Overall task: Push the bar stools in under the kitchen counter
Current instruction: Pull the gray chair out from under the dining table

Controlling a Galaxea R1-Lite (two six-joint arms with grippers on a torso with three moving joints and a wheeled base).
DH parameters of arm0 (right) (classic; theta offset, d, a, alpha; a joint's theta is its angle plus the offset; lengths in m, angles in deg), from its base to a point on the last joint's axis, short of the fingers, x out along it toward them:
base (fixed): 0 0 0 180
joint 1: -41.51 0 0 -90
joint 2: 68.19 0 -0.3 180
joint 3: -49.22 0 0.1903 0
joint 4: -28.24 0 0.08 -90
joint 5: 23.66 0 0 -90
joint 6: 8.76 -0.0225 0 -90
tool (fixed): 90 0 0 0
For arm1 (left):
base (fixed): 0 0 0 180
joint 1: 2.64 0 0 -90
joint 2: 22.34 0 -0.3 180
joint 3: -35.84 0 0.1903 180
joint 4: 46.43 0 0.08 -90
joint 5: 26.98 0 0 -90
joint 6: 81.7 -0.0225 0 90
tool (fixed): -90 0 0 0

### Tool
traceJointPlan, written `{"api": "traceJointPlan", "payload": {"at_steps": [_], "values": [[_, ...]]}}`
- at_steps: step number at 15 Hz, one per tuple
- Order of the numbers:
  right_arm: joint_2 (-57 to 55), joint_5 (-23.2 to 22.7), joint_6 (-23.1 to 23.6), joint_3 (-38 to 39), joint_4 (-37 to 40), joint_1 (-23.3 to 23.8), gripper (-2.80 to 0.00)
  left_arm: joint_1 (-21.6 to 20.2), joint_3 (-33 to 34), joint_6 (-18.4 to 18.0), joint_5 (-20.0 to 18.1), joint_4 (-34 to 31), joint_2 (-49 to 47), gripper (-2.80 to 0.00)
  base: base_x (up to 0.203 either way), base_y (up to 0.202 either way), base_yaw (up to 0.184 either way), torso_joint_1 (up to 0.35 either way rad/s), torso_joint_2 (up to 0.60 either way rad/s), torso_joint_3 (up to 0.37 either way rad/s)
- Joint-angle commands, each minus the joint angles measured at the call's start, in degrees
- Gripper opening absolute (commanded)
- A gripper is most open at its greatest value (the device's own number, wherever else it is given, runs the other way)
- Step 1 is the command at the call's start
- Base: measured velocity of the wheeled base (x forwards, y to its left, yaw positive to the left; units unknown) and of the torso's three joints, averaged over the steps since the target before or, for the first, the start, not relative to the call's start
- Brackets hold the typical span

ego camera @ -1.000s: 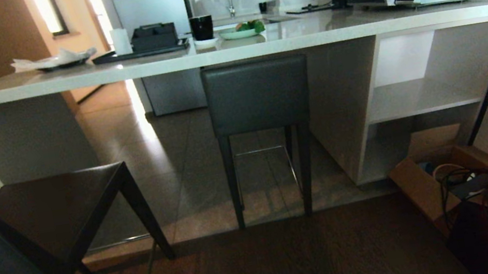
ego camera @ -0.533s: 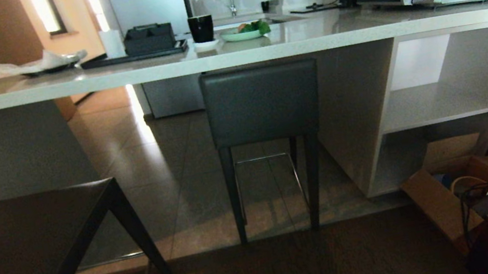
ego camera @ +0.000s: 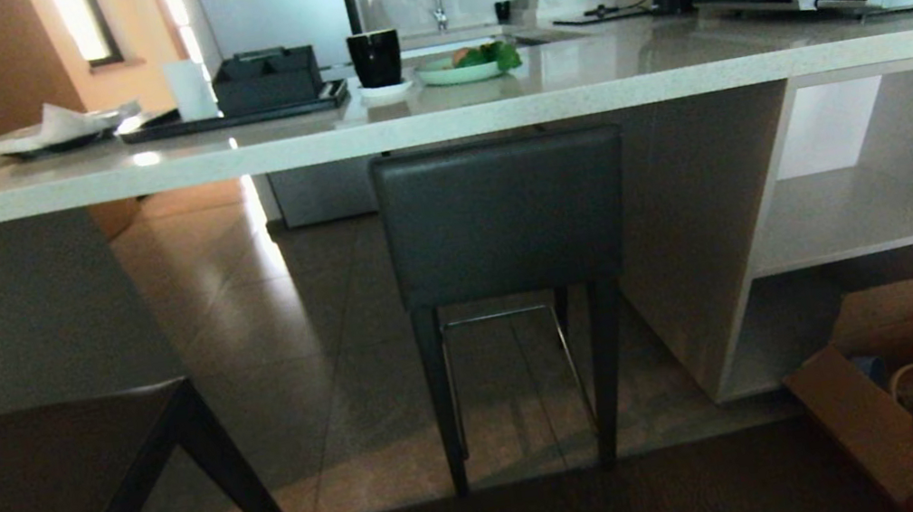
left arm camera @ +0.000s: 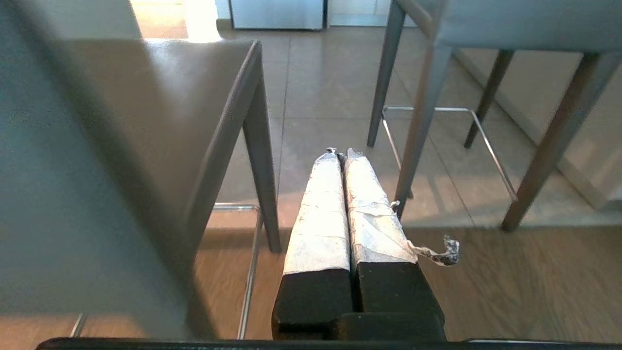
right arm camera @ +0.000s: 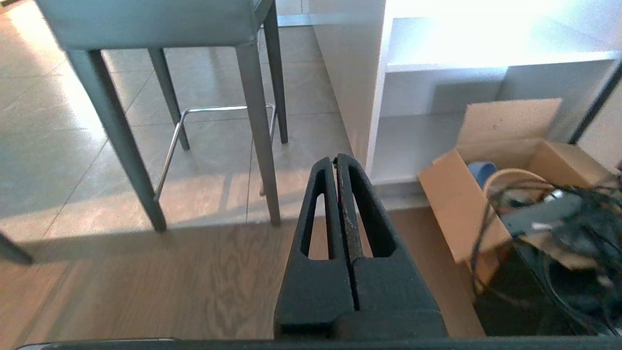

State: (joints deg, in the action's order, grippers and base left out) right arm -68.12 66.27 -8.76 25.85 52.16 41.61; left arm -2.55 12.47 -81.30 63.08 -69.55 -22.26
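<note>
Two dark grey leather bar stools, one [ego camera: 501, 203] tucked under the pale speckled stone bench [ego camera: 435, 117], the other [ego camera: 35, 487] well out at left and unpushed; left gripper [left arm camera: 339, 153] and right gripper [right arm camera: 335, 160] jaws clenched, grasping nothing.

Head view looks forward and slightly down, near the kitchen counter [ego camera: 435, 117], facing its long front edge. Left wrist view sits low behind the left gripper [left arm camera: 339, 153], aimed at the floor between both bar stools. Right wrist view, low behind the right gripper [right arm camera: 335, 160], faces the shelves. All three share the tucked stool [ego camera: 500, 203].
</note>
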Motion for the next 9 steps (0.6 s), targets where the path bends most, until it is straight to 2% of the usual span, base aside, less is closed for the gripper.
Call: {"api": "traceJointPlan", "payload": {"at_steps": [1, 9], "values": [[-0.07, -0.01, 0.0, 0.09, -0.02, -0.01, -2.8, -0.01, 0.09, 0.04, 0.03, 0.02, -0.07, -2.8, 0.194, 0.0, 0.003, 0.002, 0.0, 0.007], [-0.06, -0.01, 0.0, 0.09, -0.02, -0.01, -2.8, -0.01, 0.09, 0.04, 0.03, 0.02, -0.07, -2.8, 0.193, 0.0, 0.0, 0.005, 0.0, 0.002]]}}
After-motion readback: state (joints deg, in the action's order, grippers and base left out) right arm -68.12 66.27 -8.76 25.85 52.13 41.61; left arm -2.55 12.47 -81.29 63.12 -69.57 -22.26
